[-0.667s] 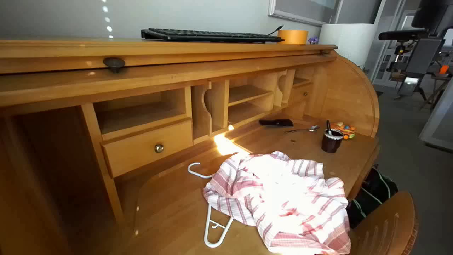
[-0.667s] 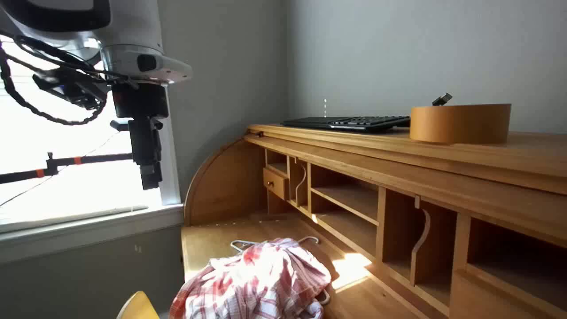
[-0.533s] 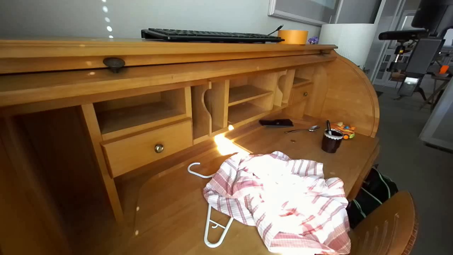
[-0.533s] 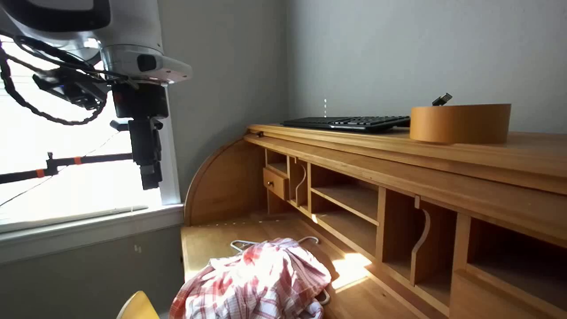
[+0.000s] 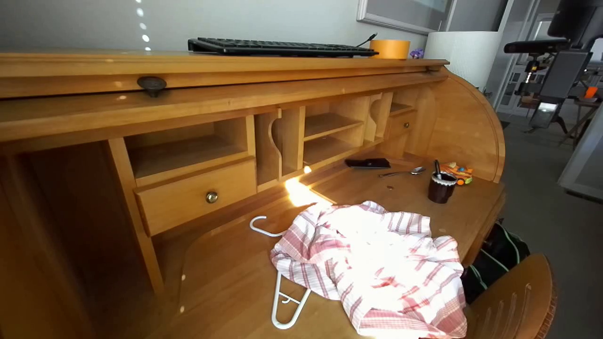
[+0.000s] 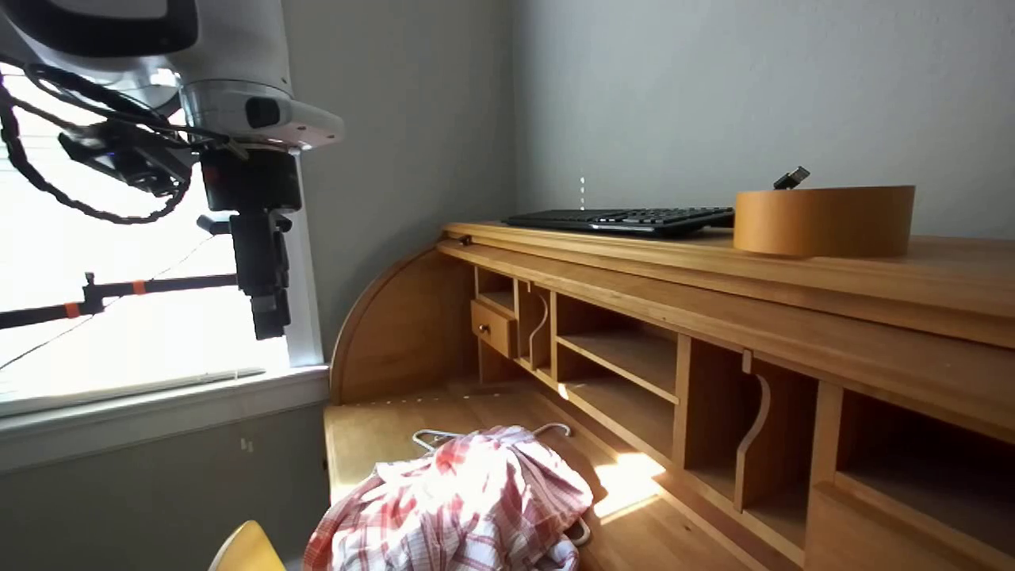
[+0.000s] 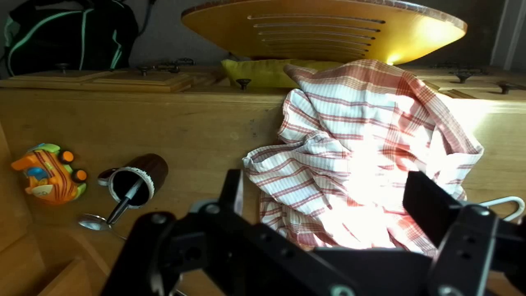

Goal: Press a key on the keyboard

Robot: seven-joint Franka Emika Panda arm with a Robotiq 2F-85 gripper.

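The long black keyboard (image 5: pixel 282 47) lies flat on the top shelf of the wooden desk. In an exterior view (image 6: pixel 634 220) it lies behind an orange roll, seen at a low angle. It does not show in the wrist view. My gripper (image 6: pixel 271 317) hangs pointing down near the window, well apart from the keyboard and lower than its shelf. In the wrist view my gripper (image 7: pixel 324 191) is open, its fingers wide apart with nothing between them. Below it lies a red and white cloth (image 7: pixel 320 172) on the desktop.
The orange roll (image 6: pixel 825 222) stands beside the keyboard, with a cable plug above it. A white hanger (image 5: pixel 282 325), dark mug (image 5: pixel 440 190), spoon (image 5: pixel 414 171), black object (image 5: pixel 367 163) and toy car (image 7: pixel 49 174) lie on the desktop. A chair back (image 7: pixel 324 33) stands in front.
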